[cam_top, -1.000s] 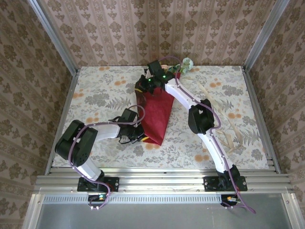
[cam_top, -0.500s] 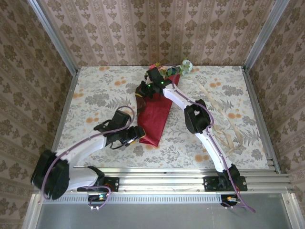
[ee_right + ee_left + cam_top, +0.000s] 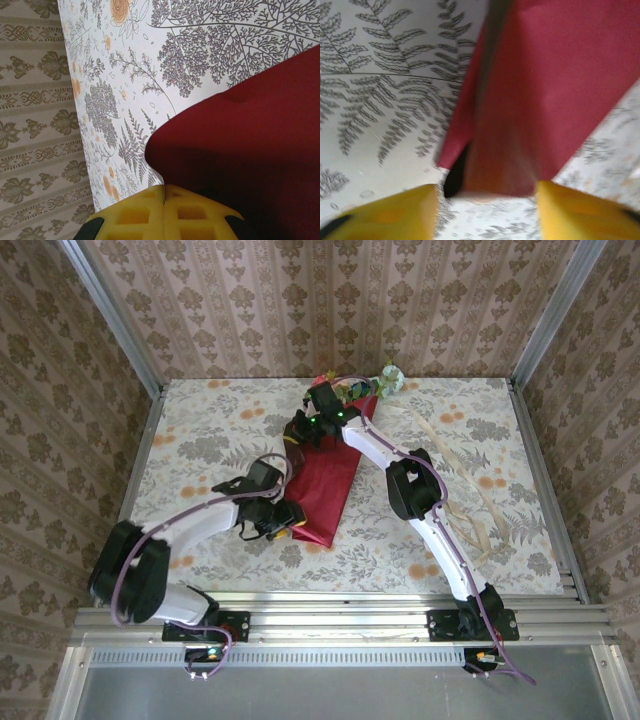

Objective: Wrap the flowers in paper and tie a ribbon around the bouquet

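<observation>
Lying mid-table with its tip pointing near and the flowers (image 3: 388,378) at the far end, the bouquet (image 3: 325,480) is probably light, and its thin paper (image 3: 545,75) looks limp, easy to crease or unroll. The left gripper (image 3: 487,200) stands open astride the near tip, while the right gripper (image 3: 164,199) has its pads pressed together at the paper's far-left edge. I judge the tip's layered folds the firmest place to pinch.

You look down from high behind the near edge over the whole table (image 3: 200,430). Your left wrist camera sits close at the near tip of the paper (image 3: 540,90), your right wrist camera close at its far edge. All three share it.
</observation>
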